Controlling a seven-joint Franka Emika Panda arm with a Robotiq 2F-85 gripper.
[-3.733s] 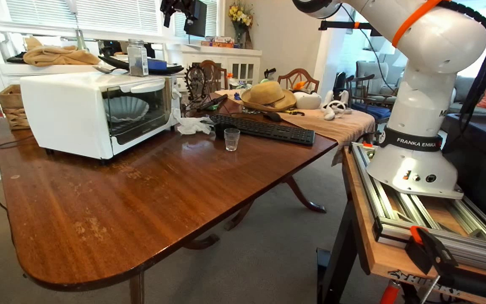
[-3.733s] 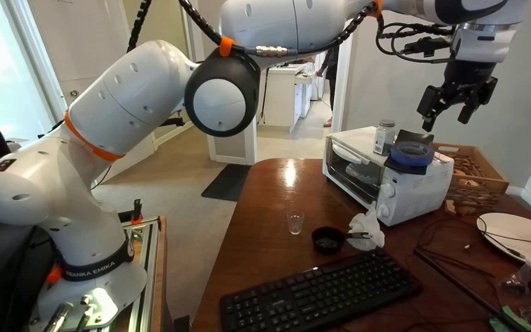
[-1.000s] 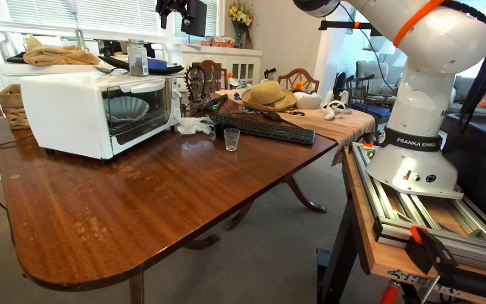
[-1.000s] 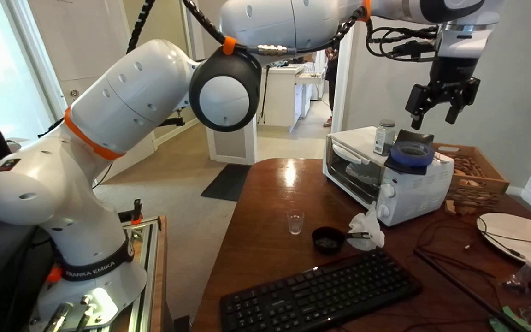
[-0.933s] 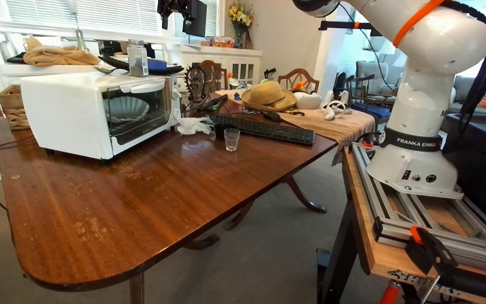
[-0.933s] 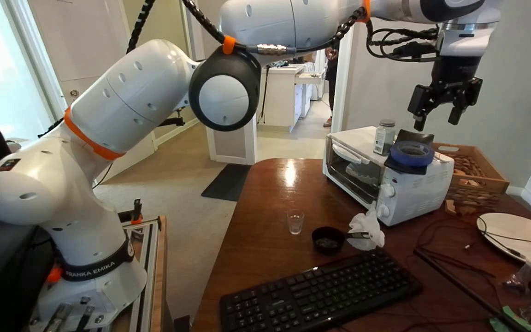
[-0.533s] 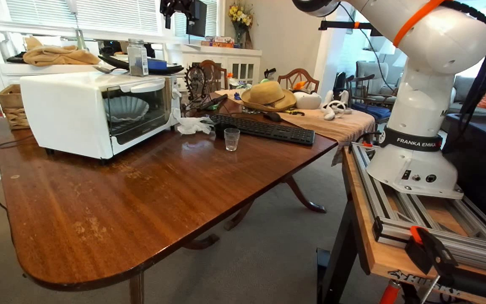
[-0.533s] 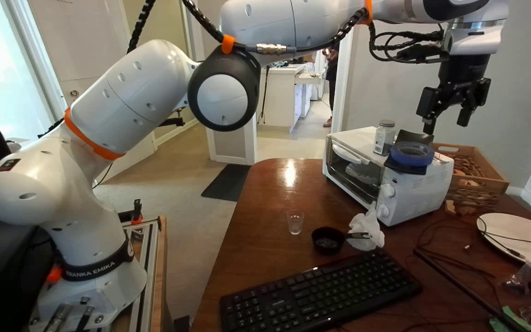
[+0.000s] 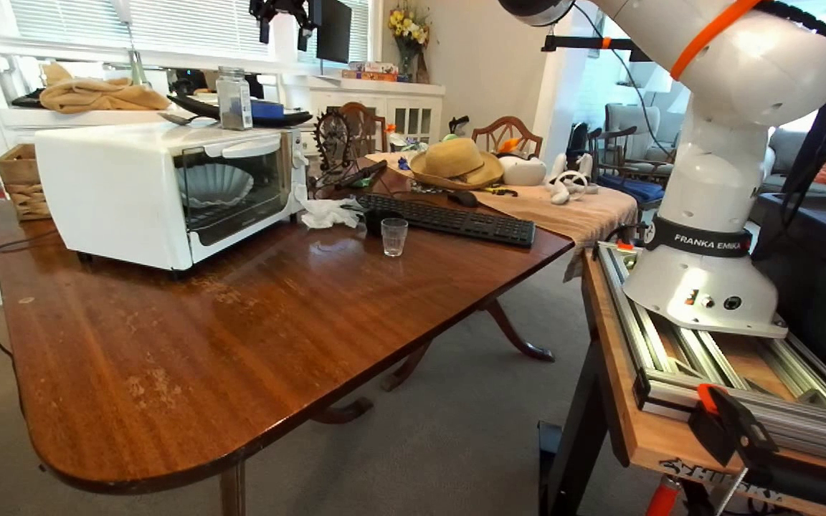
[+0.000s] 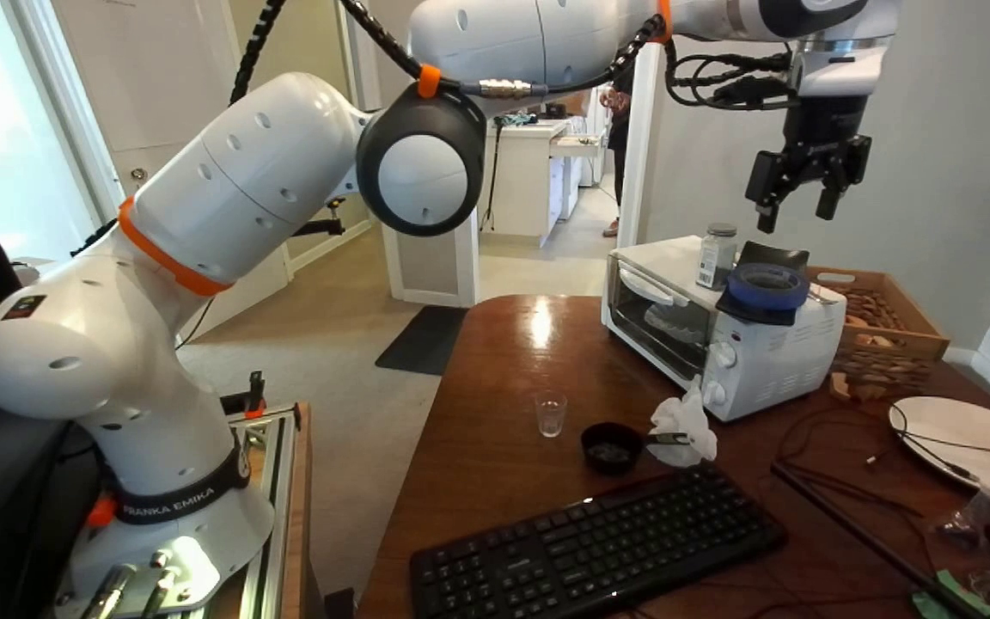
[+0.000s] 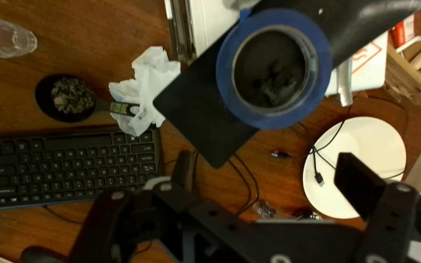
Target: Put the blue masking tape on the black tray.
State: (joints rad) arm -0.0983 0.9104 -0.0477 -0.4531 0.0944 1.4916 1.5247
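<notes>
The blue masking tape (image 10: 768,299) is a flat roll lying on the black tray (image 10: 753,316), on top of the white toaster oven (image 10: 791,361). In the other exterior picture the tape (image 9: 267,110) shows partly behind a jar. In the wrist view the tape (image 11: 225,69) lies flat on the tray (image 11: 203,117), beyond the fingers. My gripper (image 10: 796,217) is open and empty, above the tape and tray and apart from them. It also shows high in an exterior view (image 9: 284,37). In the wrist view its jaws (image 11: 265,166) stand wide apart with nothing between them.
A glass jar (image 10: 718,258) stands beside the tape on the oven. A brown basket (image 10: 899,344) is behind the oven. A glass (image 10: 551,414), a black scoop (image 10: 612,449), white tissue (image 10: 684,425), a keyboard (image 10: 598,550) and a white plate (image 10: 968,417) are on the table.
My open gripper shifted slightly right by half a second ago and has since moved left and a little up in both exterior views. The tape and tray have not moved.
</notes>
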